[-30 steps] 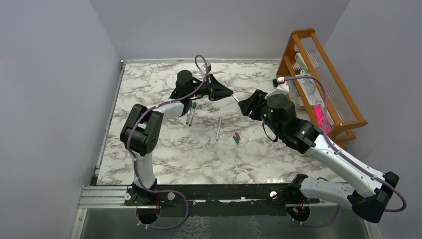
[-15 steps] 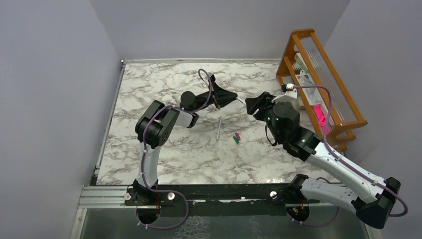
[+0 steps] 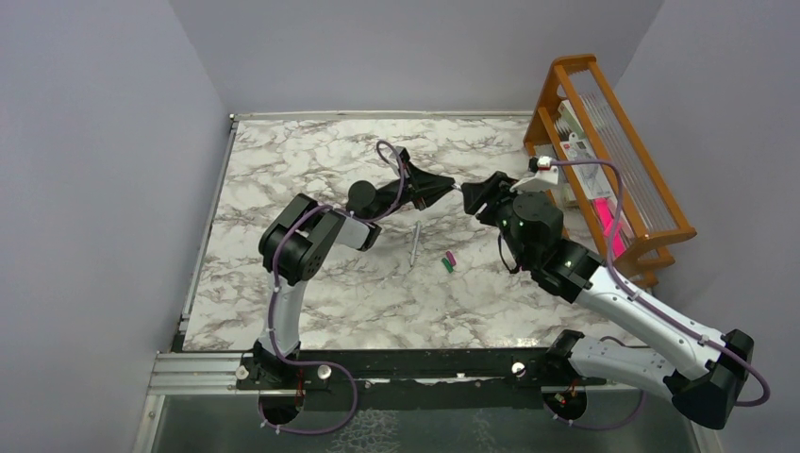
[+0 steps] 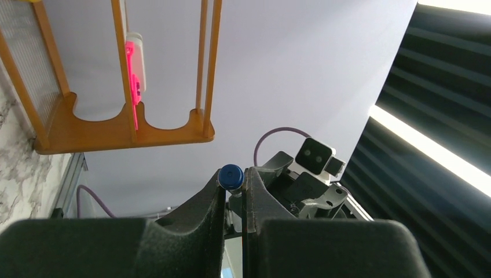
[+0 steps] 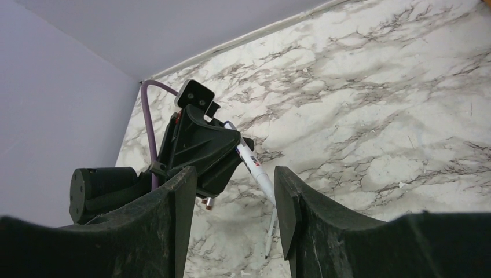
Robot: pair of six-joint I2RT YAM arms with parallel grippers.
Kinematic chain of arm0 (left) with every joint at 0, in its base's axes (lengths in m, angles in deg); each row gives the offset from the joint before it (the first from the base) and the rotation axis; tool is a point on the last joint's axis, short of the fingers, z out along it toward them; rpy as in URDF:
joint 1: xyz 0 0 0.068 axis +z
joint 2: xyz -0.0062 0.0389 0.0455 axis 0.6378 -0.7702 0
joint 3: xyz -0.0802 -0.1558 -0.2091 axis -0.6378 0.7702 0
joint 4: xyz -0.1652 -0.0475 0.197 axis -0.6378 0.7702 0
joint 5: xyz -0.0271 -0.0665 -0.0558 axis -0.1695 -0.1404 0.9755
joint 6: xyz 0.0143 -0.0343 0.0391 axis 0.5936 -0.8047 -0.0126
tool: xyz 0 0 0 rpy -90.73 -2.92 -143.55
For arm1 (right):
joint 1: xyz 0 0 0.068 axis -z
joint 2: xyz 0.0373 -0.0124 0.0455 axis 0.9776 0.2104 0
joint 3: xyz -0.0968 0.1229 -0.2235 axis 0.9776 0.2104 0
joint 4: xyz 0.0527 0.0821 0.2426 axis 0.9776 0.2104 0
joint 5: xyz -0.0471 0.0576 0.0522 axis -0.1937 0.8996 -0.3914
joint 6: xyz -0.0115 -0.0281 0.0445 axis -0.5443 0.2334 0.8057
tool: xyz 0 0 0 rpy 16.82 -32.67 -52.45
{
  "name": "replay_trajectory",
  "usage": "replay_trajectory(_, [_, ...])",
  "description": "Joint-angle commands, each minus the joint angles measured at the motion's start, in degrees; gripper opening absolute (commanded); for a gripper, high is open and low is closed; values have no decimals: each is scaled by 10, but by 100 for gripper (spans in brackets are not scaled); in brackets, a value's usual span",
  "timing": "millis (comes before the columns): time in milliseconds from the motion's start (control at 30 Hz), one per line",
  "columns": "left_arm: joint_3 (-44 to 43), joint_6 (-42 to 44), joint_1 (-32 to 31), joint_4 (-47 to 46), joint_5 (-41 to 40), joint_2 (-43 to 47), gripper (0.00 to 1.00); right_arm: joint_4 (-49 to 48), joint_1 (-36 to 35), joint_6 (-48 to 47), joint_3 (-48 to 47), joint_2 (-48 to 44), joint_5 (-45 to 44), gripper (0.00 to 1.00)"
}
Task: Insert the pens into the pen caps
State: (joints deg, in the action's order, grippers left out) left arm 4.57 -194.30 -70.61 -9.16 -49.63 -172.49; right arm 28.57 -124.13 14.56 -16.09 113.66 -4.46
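While the left gripper (image 3: pixel 440 188) is clenched on a pen (image 5: pixel 253 166), holding it in the air above the table (image 3: pixel 283 189) with the free length pointed at the right gripper (image 3: pixel 472 194), the latter stands released. Its fingers are spread wide to either side of the pen's far part, and whether one touches the barrel cannot be told. Nothing is seen in the right gripper's grasp. From the left wrist, a round blue end (image 4: pixel 231 175) shows just past the closed fingertips; whether it is a fitted cap or the pen's own plug cannot be told. A second pen (image 3: pixel 414 243) lies flat on the table nearer the bases. A magenta cap (image 3: pixel 451 257) and a green cap (image 3: pixel 446 266) lie side by side just to its right, apart from both grippers. Handling assessment: the pen is judged light, stiff and smooth-barrelled, so liable to swivel or slide in a two-finger pinch when pushed along its axis. The hold is best taken across the barrel close to the working end, leaving only a short length free. The caps are judged very light, hard and small, prone to skid or flip on the marble. Each is best pinched across its closed half, with the mouth left clear.
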Motion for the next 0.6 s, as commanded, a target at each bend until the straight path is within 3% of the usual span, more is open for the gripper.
replay_trajectory(0, [16,-263,-3,-126,-38,38,0,-8,3,20,13,-2,-10,51])
replay_trajectory(567, [11,-268,-4,-128,-24,52,0,-40,3,34,33,-7,11,45])
